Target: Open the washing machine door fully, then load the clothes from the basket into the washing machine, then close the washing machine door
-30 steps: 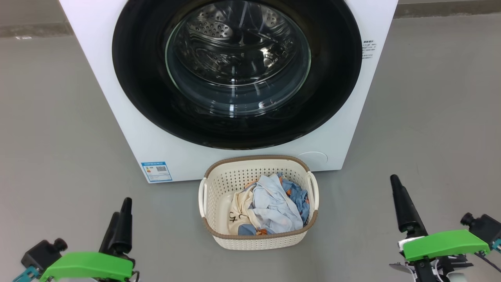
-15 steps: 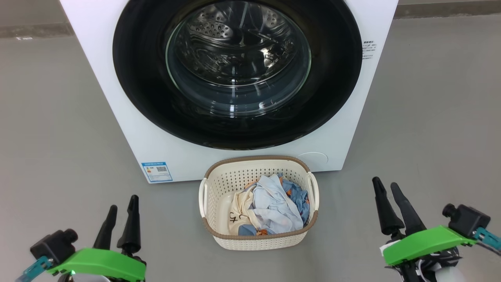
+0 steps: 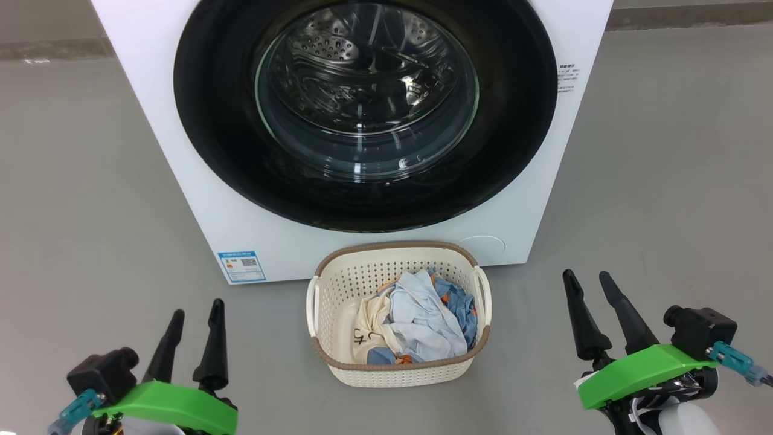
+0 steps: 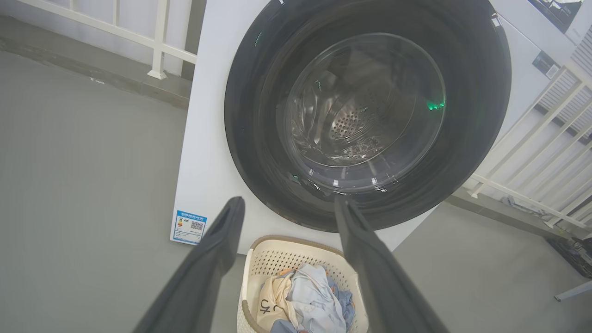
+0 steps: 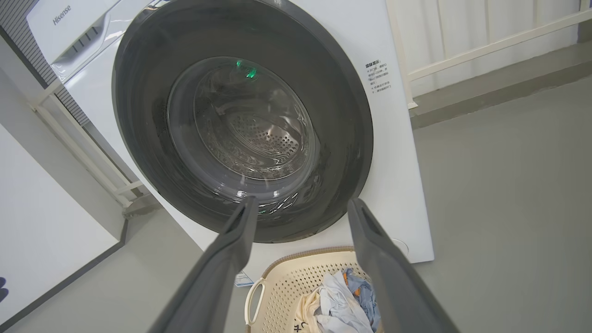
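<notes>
The left gripper is held to the left of the basket, well apart from it, over the grey floor. Its two dark fingers are spread, and nothing is gripped between them. A small blue label is stuck on the lower corner of the machine, up and left of the basket.

The white machine is stood just behind the basket, its front close to the basket's far rim; whether the two touch cannot be told. The door is shut flat against the machine, directly beyond the basket, and the steel drum is seen through its glass bowl.

The basket is set on the floor, about midway between the two grippers. The clothes are piled inside the basket, toward its right side: pale blue on top, cream with black lettering at the left, denim blue with orange at the right. A bare patch of the basket's bottom is left showing at its left end.

Small printed text is seen on the machine's front, up and right of the basket. The right gripper is held to the right of the basket, well apart from it, over the floor. Its fingers are likewise spread, and nothing is held.
</notes>
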